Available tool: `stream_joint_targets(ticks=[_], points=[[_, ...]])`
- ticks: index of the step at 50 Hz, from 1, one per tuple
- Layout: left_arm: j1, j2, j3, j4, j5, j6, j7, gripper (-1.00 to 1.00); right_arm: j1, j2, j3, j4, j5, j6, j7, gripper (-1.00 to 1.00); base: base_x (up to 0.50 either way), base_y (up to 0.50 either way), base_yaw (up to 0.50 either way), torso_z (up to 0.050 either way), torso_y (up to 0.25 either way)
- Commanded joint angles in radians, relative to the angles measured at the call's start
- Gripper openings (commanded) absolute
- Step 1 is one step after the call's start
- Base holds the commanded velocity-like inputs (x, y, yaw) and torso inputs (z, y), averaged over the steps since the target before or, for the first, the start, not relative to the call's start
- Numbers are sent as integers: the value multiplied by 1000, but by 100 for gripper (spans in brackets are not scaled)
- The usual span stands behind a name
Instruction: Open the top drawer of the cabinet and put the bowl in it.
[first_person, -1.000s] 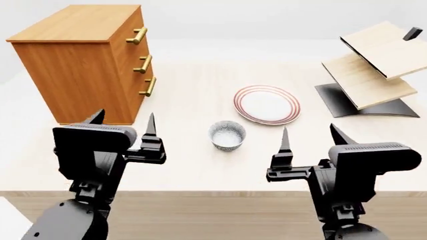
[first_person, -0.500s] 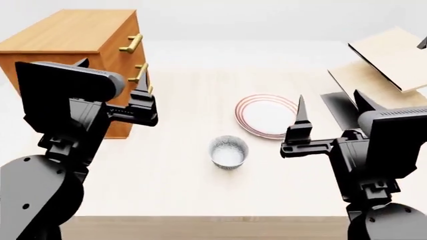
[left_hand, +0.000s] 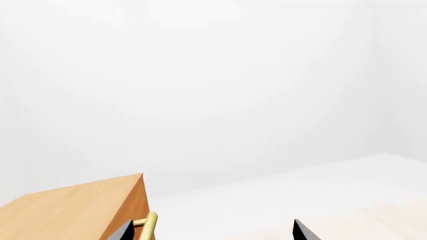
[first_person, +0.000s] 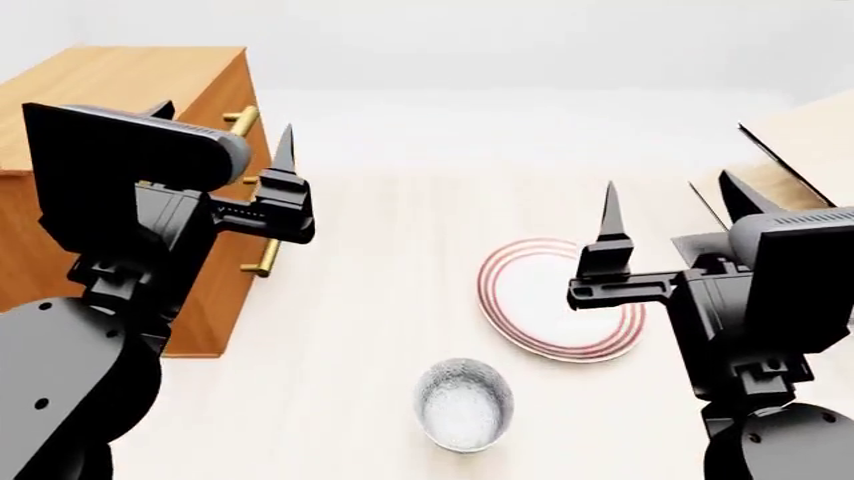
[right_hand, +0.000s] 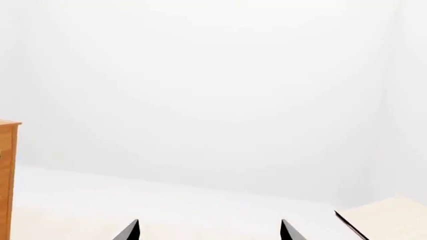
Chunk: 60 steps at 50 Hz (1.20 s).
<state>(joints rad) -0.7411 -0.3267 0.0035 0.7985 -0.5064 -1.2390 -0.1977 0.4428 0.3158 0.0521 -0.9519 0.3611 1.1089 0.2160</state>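
The cabinet (first_person: 120, 190) stands on the table (first_person: 360, 330) on the robot's left, its drawer fronts facing across the table toward the right. All three drawers look closed. The top drawer (first_person: 230, 100) carries its brass bar handle (first_person: 242, 121) just beyond and slightly to the outside of the left gripper (first_person: 220, 140), whose jaws are spread apart and hold nothing. In the head view one fingertip rises just inboard of that handle and the other stands over the cabinet's top edge, so the handle lies about between them, a little ahead. The left wrist view agrees: the handle (left_hand: 149, 226) shows right next to one fingertip, at the cabinet's (left_hand: 80, 210) upper corner.

The bar runs level along the drawer front, so its long axis lies fore and aft from the robot. By my reading, the jaws need to straddle it across that axis, then pull toward the table's middle, away from the cabinet face.

The right gripper (first_person: 667, 215) is also spread and empty, raised over the far side of the red-ringed plate (first_person: 561, 298), well apart from the cabinet. The left arm is plainly the nearer one for the handle.

The bowl (first_person: 463, 403) sits upright on the table, below and behind both sets of jaws, between the two arms and near the plate without touching it. It lies somewhat closer to the right gripper, which seems the likelier one to lift it once the drawer is open.
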Motion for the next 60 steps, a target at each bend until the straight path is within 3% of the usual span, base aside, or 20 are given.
stream_joint_targets(ticks=[1, 22, 31, 46, 60], points=[[-2, -5, 3, 1, -6, 0, -5, 100, -1, 6, -1, 0, 5, -6, 6, 100, 500, 0, 0, 0, 0], [-19, -13, 8, 8, -21, -15, -16, 100, -4, 14, -5, -6, 16, -9, 20, 100, 499, 0, 0, 0, 1], [-47, -33, 47, -11, -9, -17, -20, 100, -6, 16, -7, -6, 18, -15, 28, 100, 50, 0, 0, 0, 0], [-240, -162, 403, -173, 146, 1, -26, 100, -22, 21, -21, 5, 18, -41, 35, 100, 0, 0, 0, 0, 0], [-366, -196, 621, -367, 231, 64, 28, 100, -30, 27, -20, 11, 24, -54, 38, 100, 0, 0, 0, 0, 0]])
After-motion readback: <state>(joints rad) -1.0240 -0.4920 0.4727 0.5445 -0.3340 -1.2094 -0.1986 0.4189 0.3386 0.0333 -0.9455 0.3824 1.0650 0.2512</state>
